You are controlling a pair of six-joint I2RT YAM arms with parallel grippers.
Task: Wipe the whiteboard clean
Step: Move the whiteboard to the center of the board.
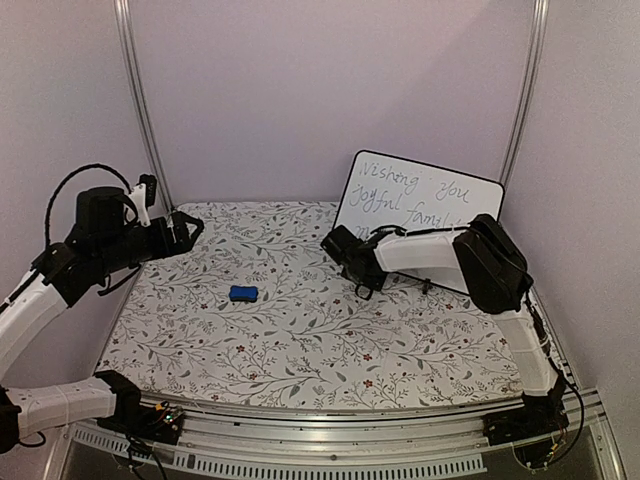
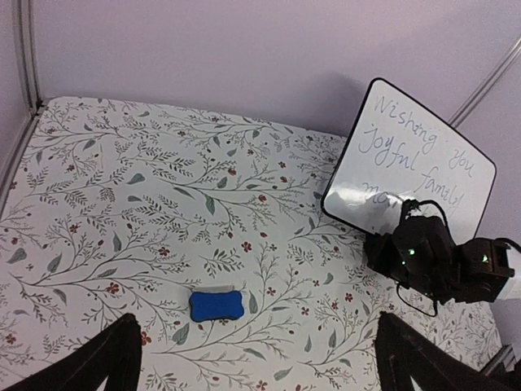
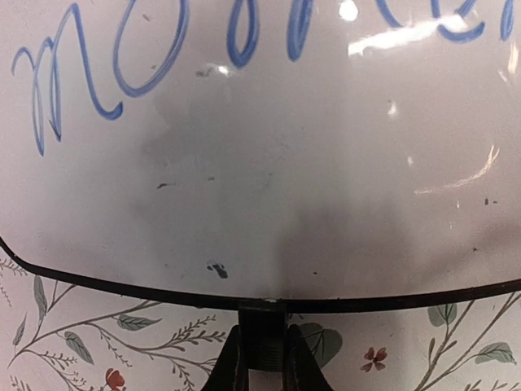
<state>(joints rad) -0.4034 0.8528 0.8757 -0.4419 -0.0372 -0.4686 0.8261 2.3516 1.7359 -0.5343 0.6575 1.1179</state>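
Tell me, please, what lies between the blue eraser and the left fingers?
Only bare floral cloth. The left wrist view shows it best: the blue eraser lies just ahead of the open left fingers.

Whiteboard (image 1: 430, 190) back right on table (image 1: 300, 340), eraser (image 1: 243, 293) centre-left before it

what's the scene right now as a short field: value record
whiteboard: propped tilted at far right, handwriting not yet erased
eraser: blue, lying on the floral table cover, left of centre, apart from both arms
left jaws: open, empty, raised over the table's left side
right jaws: shut on the black foot at the whiteboard's lower edge
task state: wiping not started
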